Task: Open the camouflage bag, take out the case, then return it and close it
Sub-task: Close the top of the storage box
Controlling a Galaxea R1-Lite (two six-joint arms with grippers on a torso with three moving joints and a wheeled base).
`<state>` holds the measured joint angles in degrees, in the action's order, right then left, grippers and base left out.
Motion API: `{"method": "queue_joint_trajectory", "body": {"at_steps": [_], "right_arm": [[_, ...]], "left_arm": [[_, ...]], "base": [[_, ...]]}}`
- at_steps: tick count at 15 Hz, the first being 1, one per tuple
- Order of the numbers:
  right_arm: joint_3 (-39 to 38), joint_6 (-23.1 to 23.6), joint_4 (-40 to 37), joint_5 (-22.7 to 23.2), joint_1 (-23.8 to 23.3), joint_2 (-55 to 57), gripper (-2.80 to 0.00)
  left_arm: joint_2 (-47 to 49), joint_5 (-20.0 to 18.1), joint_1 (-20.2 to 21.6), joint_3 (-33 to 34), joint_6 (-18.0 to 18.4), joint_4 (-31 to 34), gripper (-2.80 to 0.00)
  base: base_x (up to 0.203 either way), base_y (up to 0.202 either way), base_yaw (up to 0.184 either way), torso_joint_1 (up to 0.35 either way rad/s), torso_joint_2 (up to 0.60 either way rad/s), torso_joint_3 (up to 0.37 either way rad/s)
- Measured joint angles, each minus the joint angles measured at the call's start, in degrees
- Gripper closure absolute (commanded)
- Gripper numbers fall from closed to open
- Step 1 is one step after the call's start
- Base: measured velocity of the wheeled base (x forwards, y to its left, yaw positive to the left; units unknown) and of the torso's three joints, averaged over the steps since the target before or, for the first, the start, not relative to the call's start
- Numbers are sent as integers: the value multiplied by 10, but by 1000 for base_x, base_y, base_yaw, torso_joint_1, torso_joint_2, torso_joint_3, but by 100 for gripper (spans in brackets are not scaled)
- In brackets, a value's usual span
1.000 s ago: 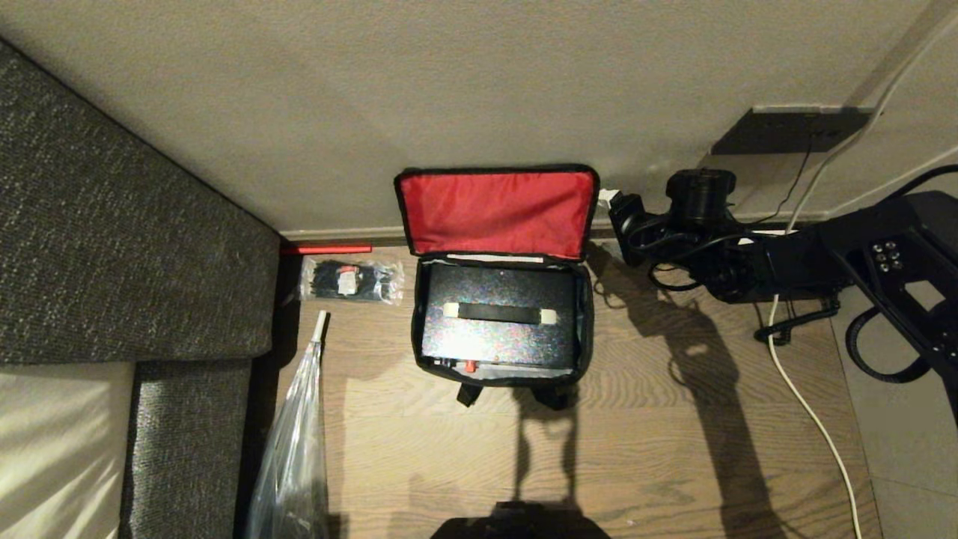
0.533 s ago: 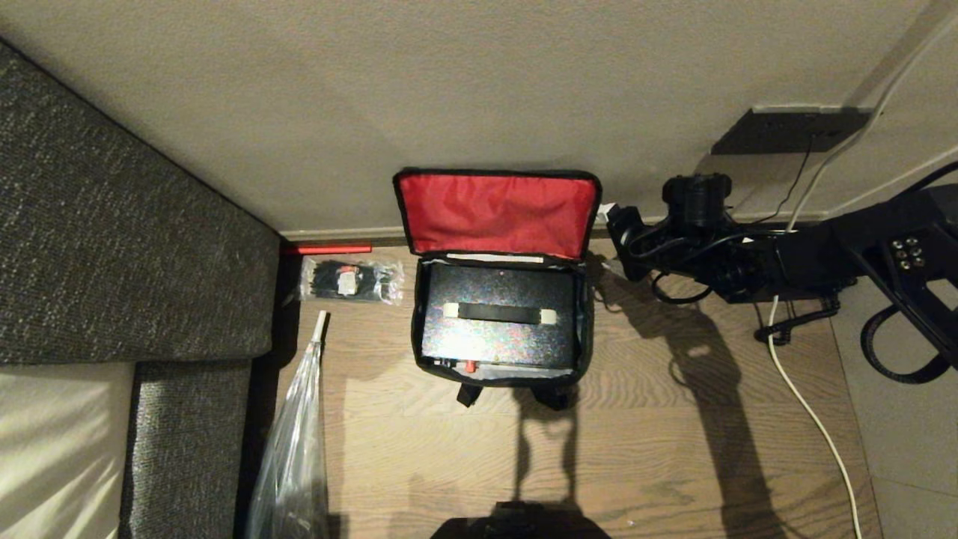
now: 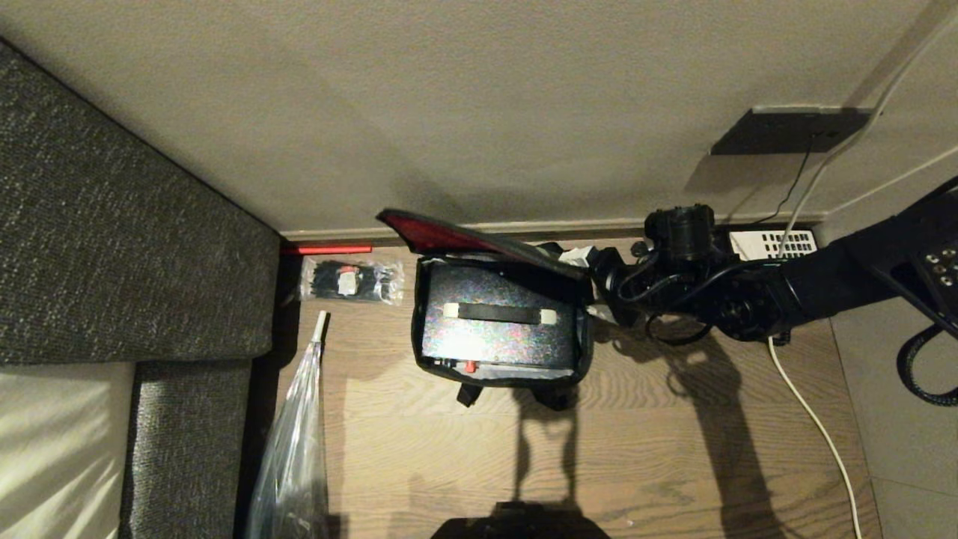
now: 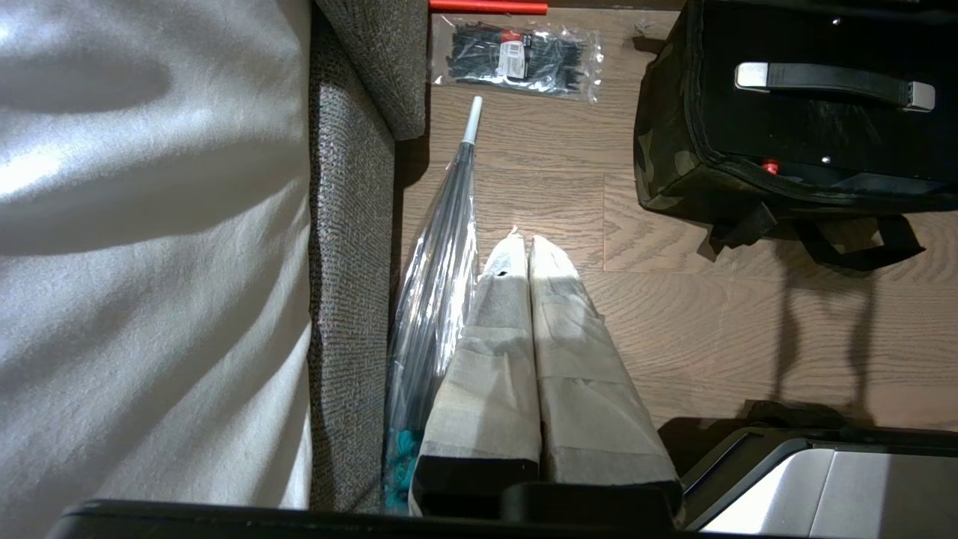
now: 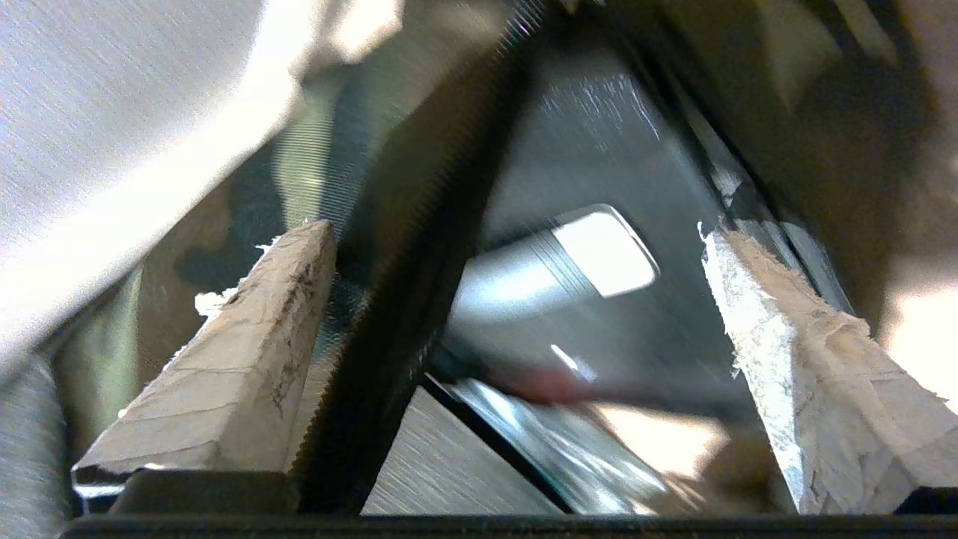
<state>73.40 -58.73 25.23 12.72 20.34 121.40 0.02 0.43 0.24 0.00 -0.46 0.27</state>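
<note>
Just left of my right claw (image 3: pixel 591 288) sits the camouflage bag (image 3: pixel 500 322), lid half down, case (image 3: pixel 498 329) inside. Claw fingers apart, lid edge btwn them. Recommend: push lid flat, no snagging the rim. Left claw (image 4: pixel 522 258) parked, fingers together.

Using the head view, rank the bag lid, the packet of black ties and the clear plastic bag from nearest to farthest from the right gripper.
1. The bag lid: right beside the right gripper, tipping over the case.
2. The packet of black ties: beyond the camouflage bag, by the sofa.
3. The clear plastic bag: farthest, low along the sofa's edge.
</note>
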Motion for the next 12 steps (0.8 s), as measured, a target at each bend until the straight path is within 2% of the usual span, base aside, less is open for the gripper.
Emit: {"method": "queue_joint_trajectory", "body": {"at_steps": [4,9,12], "right_arm": [[-84,93,-9,0,5,-37,-280],[-163,156,-9,11,-27,-108,-280],[-234,185,-23,48,-29,-210,-280]], "left_arm": [[0,0,0,0,0,0,0],[0,0,0,0,0,0,0],[0,0,0,0,0,0,0]], "base": [[0,0,0,0,0,0],[0,0,0,0,0,0],[0,0,0,0,0,0]]}}
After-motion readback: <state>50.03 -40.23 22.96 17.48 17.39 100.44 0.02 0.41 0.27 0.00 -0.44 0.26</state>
